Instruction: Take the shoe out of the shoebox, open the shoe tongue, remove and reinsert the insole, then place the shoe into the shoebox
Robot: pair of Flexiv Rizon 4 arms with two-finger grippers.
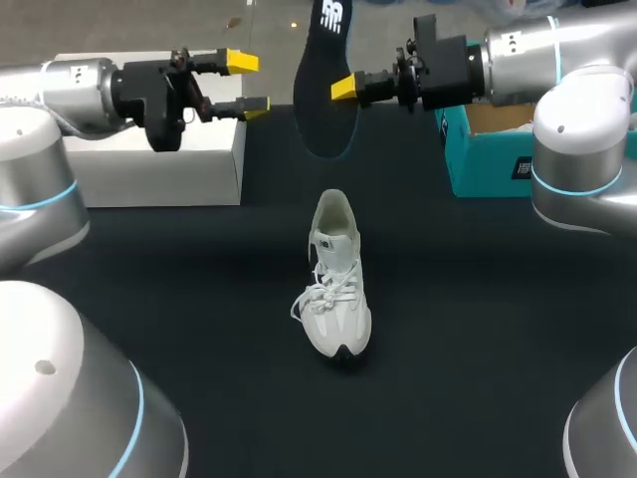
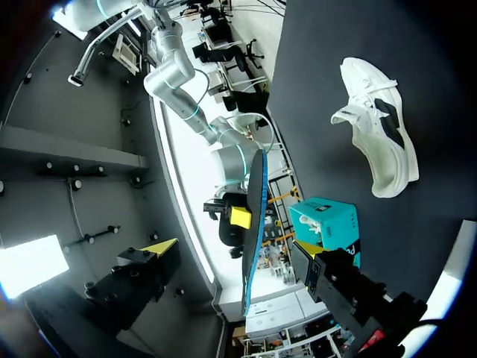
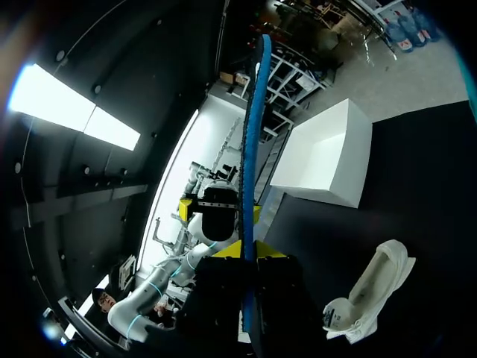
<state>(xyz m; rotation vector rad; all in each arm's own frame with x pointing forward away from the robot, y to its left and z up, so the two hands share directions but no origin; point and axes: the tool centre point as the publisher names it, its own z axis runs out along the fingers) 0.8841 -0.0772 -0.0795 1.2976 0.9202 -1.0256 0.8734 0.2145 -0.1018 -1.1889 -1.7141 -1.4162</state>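
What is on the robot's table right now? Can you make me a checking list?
Surface: black table, flat.
Job's things: white shoe stands on its sole mid-table; dark insole is held up in the air behind it; teal shoebox sits open at the right rear.
Clutter: white box at the left rear.
Pincers: left pincer open and empty above the white box; right pincer shut on the insole.
Cables: nothing seen.
Surroundings: grey floor beyond the table, lab shelves and chairs.

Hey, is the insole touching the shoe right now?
Apart. The head view shows the insole held up in the right gripper, with a strip of bare table between its lower end and the shoe.
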